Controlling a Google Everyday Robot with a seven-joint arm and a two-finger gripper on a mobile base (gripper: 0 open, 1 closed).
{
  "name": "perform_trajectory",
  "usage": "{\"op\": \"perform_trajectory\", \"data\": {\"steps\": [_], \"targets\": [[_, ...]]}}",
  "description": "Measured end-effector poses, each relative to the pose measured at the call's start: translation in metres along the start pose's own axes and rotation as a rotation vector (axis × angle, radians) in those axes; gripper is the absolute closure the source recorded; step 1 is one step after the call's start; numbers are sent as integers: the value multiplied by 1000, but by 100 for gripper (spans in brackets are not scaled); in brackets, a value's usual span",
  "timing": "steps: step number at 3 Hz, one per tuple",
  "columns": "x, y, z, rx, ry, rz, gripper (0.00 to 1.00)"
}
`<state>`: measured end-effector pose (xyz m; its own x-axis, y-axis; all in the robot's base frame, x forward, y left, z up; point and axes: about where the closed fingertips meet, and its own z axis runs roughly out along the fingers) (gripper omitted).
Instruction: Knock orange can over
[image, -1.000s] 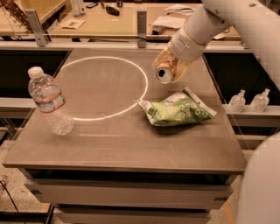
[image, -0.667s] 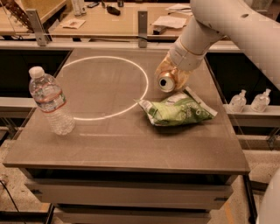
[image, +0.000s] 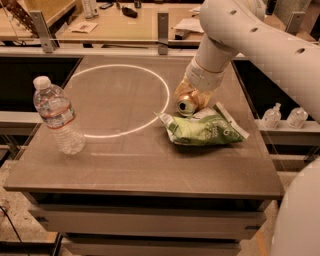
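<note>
**Can tipped on its side in the gripper, half lost behind it**

The white arm (image: 250, 35) sweeps in from the upper right; its upper part runs off the frame, and a second white bulk at the lower right corner is cut off too. Under it lies the brown table (image: 150, 170), with a thin white circle (image: 168, 92) marked on its far half.

On the right of the table a green and white snack bag (image: 205, 131) lies flat, just outside the circle. At the left edge a clear water bottle (image: 57, 117) stands upright, well apart from everything else.

The orange can (image: 186, 105) is tipped over at the bag's far left corner, its silver top facing the camera. Only that top and a little gold side show; whether it rests on the table or on the bag cannot be told.

The gripper (image: 191, 100) is down at the can, opening around its body, its amber tone blending into the can's.
</note>
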<state>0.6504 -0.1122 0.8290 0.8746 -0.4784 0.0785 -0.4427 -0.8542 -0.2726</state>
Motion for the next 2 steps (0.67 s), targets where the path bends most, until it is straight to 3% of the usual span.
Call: {"op": "perform_trajectory", "data": {"steps": [2], "targets": [[2, -3, -2, -16, -33, 8, 36]]}}
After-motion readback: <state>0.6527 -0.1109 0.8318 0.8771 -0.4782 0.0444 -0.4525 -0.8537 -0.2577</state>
